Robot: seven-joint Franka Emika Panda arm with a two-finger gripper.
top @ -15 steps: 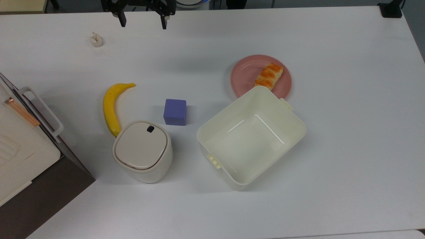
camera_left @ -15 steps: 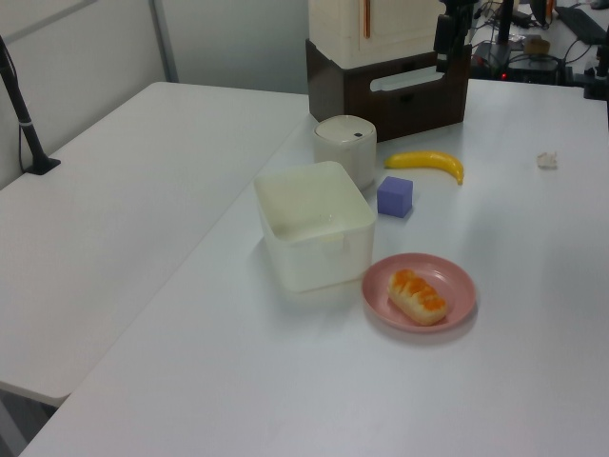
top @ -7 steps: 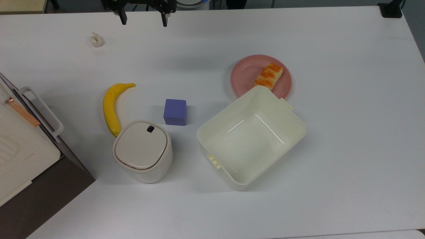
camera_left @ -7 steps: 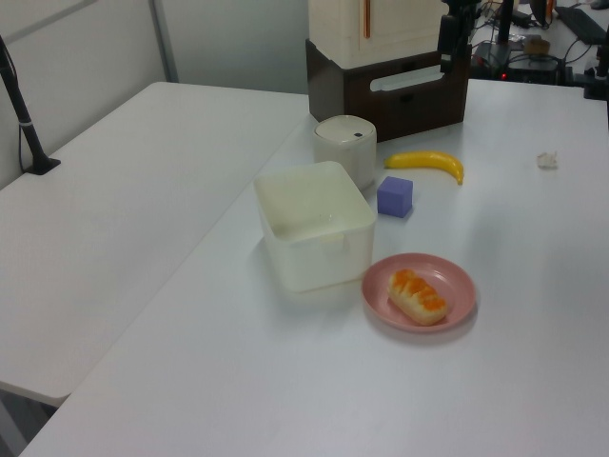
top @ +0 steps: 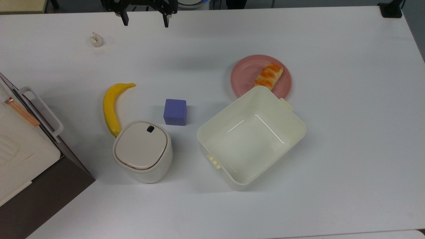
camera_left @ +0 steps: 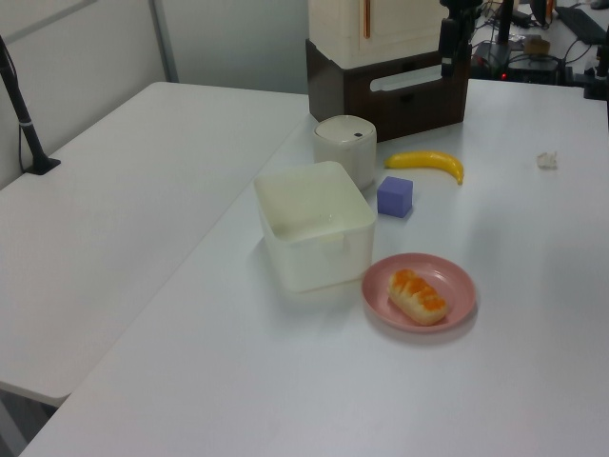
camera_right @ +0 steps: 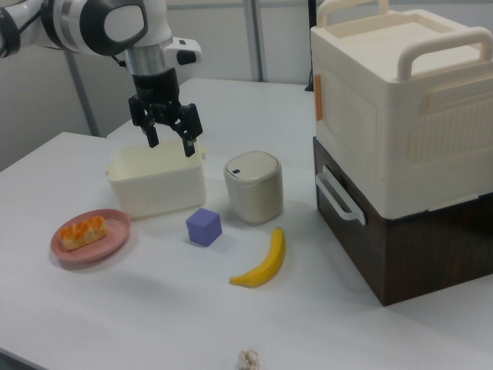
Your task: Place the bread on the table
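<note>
The bread (top: 268,76) (camera_left: 418,295) (camera_right: 82,232), a small pale bun with orange-brown patches, lies on the round pink plate (top: 244,73) (camera_left: 461,283) (camera_right: 104,245). The white table (top: 348,99) (camera_left: 533,381) (camera_right: 154,308) carries everything. My gripper (top: 145,21) (camera_right: 171,141) hangs open and empty high above the table, at the upper edge of the top view, far left of the bread. In the right view it hovers in front of the cream tub. One black finger (camera_left: 446,38) appears at the top of the left view.
A cream tub (top: 251,137) (camera_left: 314,227) (camera_right: 156,183) stands right beside the plate. A purple cube (top: 175,112), a banana (top: 111,106), a lidded cream bin (top: 142,151) and a small crumpled white scrap (top: 95,39) lie on the table. A cream and brown box stack (camera_right: 400,139) fills the top view's left edge.
The gripper has barely moved at the top view's upper edge over the last second. The bread and all other objects have stayed put.
</note>
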